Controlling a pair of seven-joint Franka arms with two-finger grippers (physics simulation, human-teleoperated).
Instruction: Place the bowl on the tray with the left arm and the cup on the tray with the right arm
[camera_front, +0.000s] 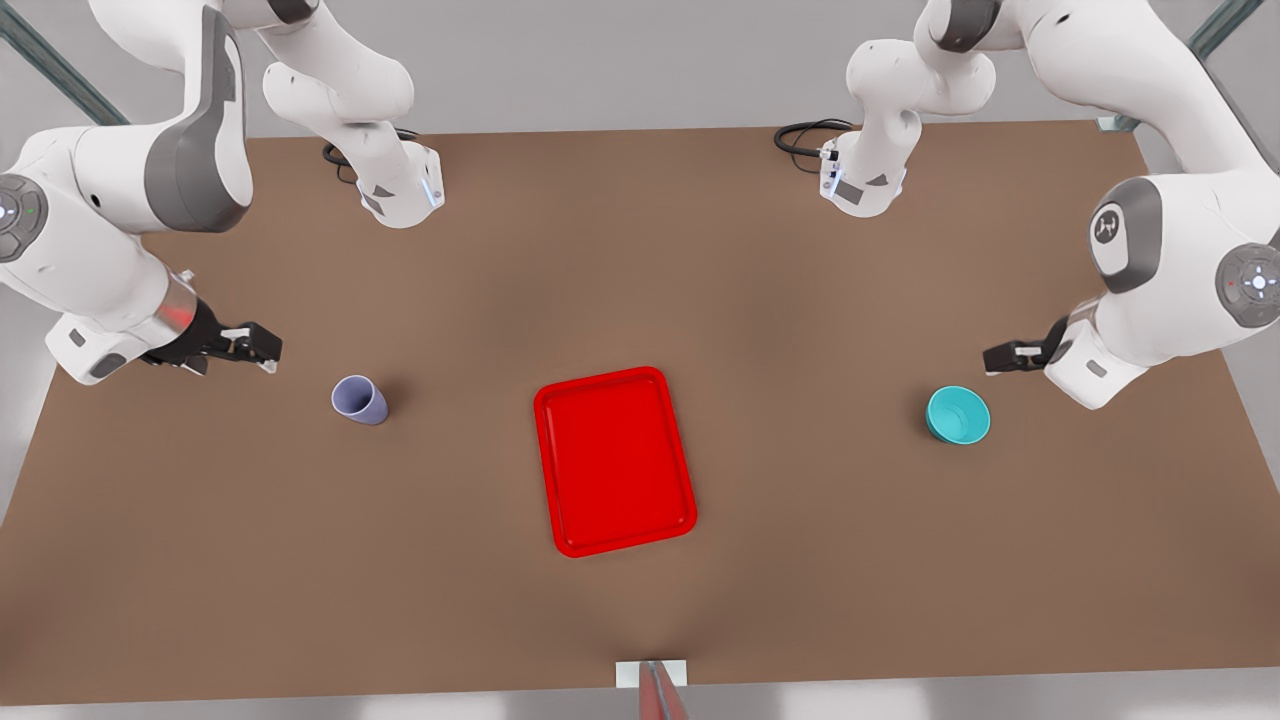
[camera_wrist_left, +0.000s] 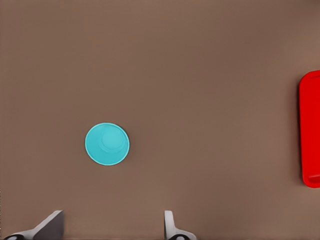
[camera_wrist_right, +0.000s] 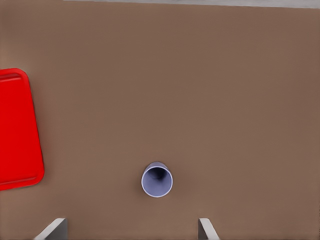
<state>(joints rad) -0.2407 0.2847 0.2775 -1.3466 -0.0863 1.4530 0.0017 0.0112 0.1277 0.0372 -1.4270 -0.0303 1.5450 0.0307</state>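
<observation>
Left pincer (camera_front: 1000, 358) spread, above tabletop (camera_front: 800, 300) at bowl's (camera_front: 958, 415) 1 o'clock, right pincer (camera_front: 262, 350) spread, at cup's (camera_front: 360, 400) 10 o'clock, tray (camera_front: 614, 460) between them

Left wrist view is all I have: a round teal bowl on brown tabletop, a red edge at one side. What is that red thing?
Observer: A flat red rectangular tray with nothing on it, at the table's middle.
Operator: Is there a cup?
Observer: Yes, a small lavender cup stands upright toward the front view's left, apart from the tray.
Operator: Where's the other gripper?
Observer: The right gripper, fingers open, hovers near the cup; the left gripper is open by the bowl.
</observation>
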